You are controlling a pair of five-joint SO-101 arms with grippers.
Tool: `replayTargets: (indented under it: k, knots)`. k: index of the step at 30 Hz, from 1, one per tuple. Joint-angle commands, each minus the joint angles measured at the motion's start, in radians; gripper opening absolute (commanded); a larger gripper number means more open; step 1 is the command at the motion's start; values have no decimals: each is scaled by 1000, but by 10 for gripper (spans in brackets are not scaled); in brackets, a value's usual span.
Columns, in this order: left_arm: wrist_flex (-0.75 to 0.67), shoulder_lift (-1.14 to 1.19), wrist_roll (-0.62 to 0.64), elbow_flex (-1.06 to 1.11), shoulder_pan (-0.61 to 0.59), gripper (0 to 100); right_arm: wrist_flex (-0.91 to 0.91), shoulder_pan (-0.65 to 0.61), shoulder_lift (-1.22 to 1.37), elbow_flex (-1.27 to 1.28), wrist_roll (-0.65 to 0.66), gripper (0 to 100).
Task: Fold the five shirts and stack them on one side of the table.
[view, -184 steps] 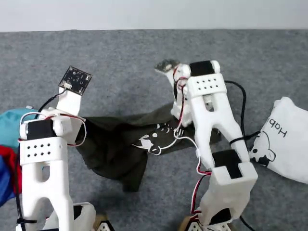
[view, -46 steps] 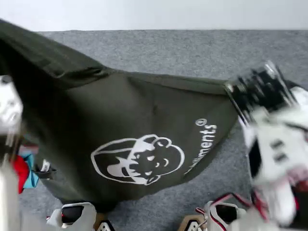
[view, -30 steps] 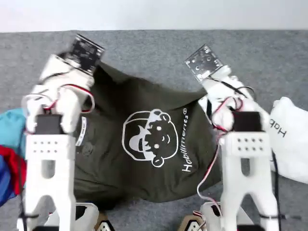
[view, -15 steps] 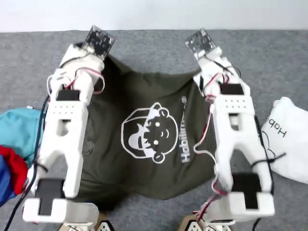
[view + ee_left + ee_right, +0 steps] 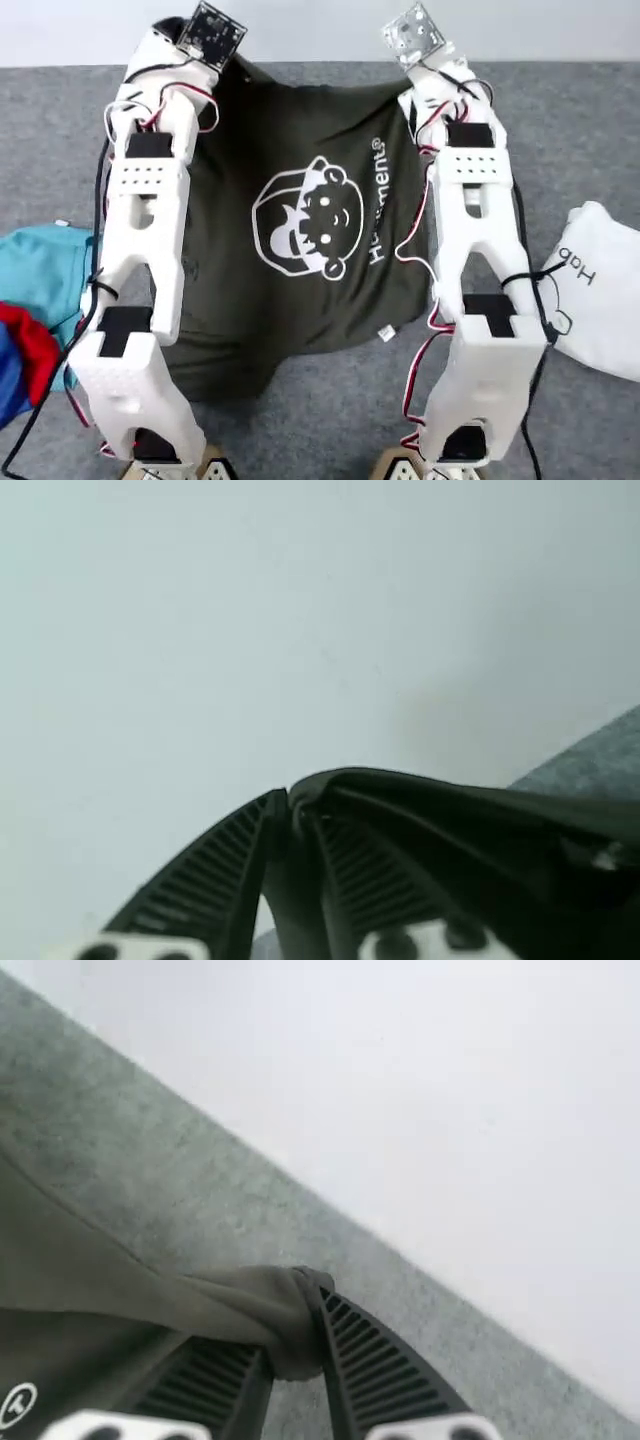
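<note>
And the left gripper clamps tight on one corner of the dark olive cloth shirt with a white bear print; the right gripper pinches another, cloth stretched between them.

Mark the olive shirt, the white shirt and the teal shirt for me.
olive shirt [image 5: 290, 150], high view, plain cloth above the print.
white shirt [image 5: 600, 310], high view, middle of the bundle.
teal shirt [image 5: 40, 270], high view, its upper visible fabric.

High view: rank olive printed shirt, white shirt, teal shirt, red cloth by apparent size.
1. Dark olive printed shirt.
2-3. White printed shirt and teal shirt: look alike, both cut off by the frame edge, so unranked.
4. Red cloth.
</note>
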Motion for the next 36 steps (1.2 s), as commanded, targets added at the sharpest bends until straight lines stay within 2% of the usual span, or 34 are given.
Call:
replayTargets:
  k: [1,9,17,27,36]
  knots:
    - [15,-12,-17,-65,2,5,-21,-10,-2,-83,-2,11]
    - [224,-104,-58,-64,-3,5,150,-8,-45,-109,-2,11]
    - [374,-361,-52,-67,3,5,404,-8,-311,-115,-8,11]
    - [379,-761,-52,-70,8,5,656,19,-659,-115,-2,11]
    - [384,-957,-52,-179,6,5,780,151,-915,-115,2,12]
